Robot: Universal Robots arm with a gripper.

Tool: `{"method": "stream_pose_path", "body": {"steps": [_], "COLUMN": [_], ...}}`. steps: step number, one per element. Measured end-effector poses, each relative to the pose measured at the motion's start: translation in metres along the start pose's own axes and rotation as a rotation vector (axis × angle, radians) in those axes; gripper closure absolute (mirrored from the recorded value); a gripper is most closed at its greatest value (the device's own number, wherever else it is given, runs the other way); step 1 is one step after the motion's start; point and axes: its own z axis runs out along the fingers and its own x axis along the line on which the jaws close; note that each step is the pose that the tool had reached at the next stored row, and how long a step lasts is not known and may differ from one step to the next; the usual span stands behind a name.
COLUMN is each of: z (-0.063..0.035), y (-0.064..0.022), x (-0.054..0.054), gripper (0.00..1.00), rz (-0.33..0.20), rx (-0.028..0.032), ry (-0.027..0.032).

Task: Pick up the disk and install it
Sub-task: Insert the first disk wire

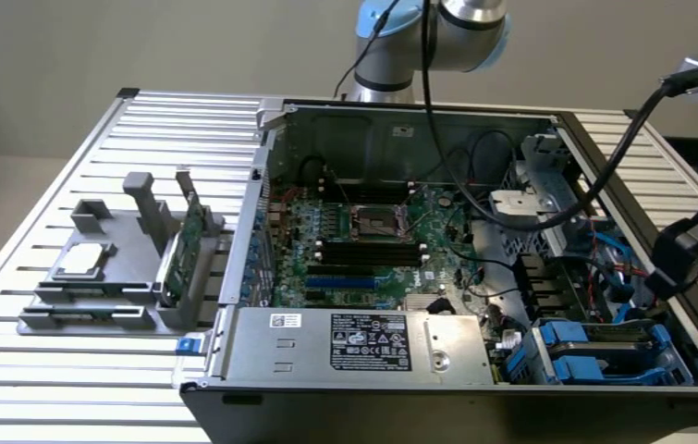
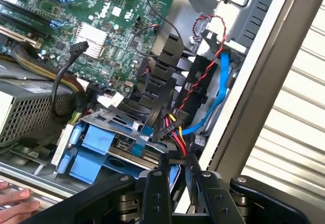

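The end effector (image 2: 176, 167) hangs over the blue drive bay (image 2: 96, 144), inside the case (image 1: 324, 416).

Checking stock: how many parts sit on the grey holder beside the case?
2: a silver square chip lies flat on the grey holder; a green circuit card stands upright at its end toward the exterior view's right.

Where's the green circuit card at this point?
In the exterior view, the green circuit card stands on edge in the grey holder, to the exterior view's left of the open computer case; the silver chip piece lies further left.
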Motion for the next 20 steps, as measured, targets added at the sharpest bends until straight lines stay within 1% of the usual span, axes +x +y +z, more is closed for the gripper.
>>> {"method": "stream_pose_path", "body": {"steps": [1,3,6,11,14,16,20], "z": [0.0000,0.0001,0.0000,0.0014,0.0037,0.0041,0.0042], "y": [0.0001,0.0003,0.0004,0.0006,0.0008,0.0008,0.0012], "x": [0.0000,-0.0001,-0.0002,0.0001,0.0004,0.0006,0.0015], "gripper": [0.73,0.73,0.73,0.73,0.73,0.73,0.73], "rz": [0.010,0.028,0.053,0.097,0.130,0.148,0.181], "rx": [0.0028,0.0071,0.0119,0.0178,0.0211,0.0208,0.0167], "ry": [-0.0055,-0.0140,-0.0221,-0.0301,-0.0326,-0.0351,-0.0382]}}
